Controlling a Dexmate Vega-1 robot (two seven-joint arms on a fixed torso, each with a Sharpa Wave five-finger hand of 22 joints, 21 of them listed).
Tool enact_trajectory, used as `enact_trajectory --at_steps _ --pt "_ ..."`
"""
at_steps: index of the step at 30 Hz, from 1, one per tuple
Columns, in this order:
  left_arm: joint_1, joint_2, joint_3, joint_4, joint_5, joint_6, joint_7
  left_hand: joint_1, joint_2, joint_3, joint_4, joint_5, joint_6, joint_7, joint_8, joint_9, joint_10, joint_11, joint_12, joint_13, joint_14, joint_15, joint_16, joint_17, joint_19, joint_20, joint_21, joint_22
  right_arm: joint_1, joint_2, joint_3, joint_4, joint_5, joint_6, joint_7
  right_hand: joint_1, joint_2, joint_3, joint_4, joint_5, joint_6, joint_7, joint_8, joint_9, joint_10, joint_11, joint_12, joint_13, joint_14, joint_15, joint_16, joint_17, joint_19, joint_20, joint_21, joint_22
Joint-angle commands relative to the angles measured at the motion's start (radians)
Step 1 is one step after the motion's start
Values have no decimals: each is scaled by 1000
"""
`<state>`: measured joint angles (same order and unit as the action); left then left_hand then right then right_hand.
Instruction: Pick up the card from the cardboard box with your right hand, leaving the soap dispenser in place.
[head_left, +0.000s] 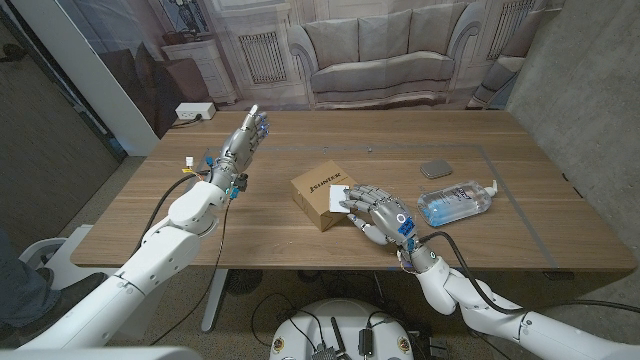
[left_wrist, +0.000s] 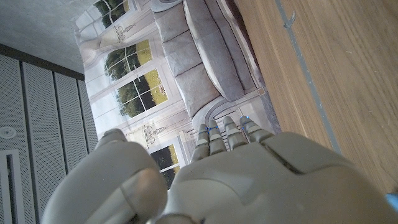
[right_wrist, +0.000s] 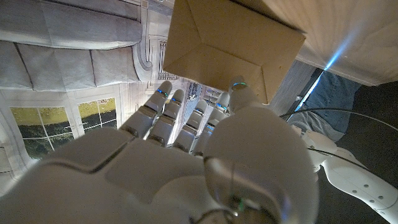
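Right hand at the card on the cardboard box

The white card (head_left: 343, 194) lay on the right part of the small brown cardboard box (head_left: 318, 194) at mid-table. The robot's right hand (head_left: 375, 211) reached in from the near right, fingertips (head_left: 347, 207) on the card's edge; whether they gripped it could not be told. A clear soap dispenser with blue liquid (head_left: 456, 201) lay on its side to the right. A small grey pad (head_left: 437, 168) sat beyond it. The left hand (head_left: 240, 145) held nothing, fingers straight, at the far left.
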<state>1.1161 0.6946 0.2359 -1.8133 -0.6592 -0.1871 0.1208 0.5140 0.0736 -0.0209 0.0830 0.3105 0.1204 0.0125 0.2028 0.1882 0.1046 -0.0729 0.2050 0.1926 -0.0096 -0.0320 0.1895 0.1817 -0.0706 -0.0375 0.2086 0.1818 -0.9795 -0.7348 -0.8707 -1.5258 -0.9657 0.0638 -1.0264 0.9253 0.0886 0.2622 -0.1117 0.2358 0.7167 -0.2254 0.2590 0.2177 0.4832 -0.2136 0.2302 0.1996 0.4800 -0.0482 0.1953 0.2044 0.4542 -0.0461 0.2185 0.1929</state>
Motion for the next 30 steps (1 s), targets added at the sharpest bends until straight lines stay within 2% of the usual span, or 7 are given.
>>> enact_trajectory --at_steps 1,30 --pt "-16 -9 8 20 -2 -3 -10 -2 2 -7 1 -3 7 -5 1 3 4 -6 3 3 -3 -7 -3 2 -7 -48 -3 3 8 5 -1 8 7 1 -11 -1 10 2 7 -7 29 1 13 7 16 0 8 3 12 -132 7 3 6 -68 6 6" --pt "-32 -27 15 70 -16 -32 -35 0 4 -11 1 -4 7 -5 0 3 5 -6 3 3 -3 -7 -2 2 -8 -49 -3 3 -3 -7 23 -37 17 15 -30 -29 36 -8 28 -23 100 1 33 7 47 0 20 5 34 -134 14 8 7 -73 8 7"
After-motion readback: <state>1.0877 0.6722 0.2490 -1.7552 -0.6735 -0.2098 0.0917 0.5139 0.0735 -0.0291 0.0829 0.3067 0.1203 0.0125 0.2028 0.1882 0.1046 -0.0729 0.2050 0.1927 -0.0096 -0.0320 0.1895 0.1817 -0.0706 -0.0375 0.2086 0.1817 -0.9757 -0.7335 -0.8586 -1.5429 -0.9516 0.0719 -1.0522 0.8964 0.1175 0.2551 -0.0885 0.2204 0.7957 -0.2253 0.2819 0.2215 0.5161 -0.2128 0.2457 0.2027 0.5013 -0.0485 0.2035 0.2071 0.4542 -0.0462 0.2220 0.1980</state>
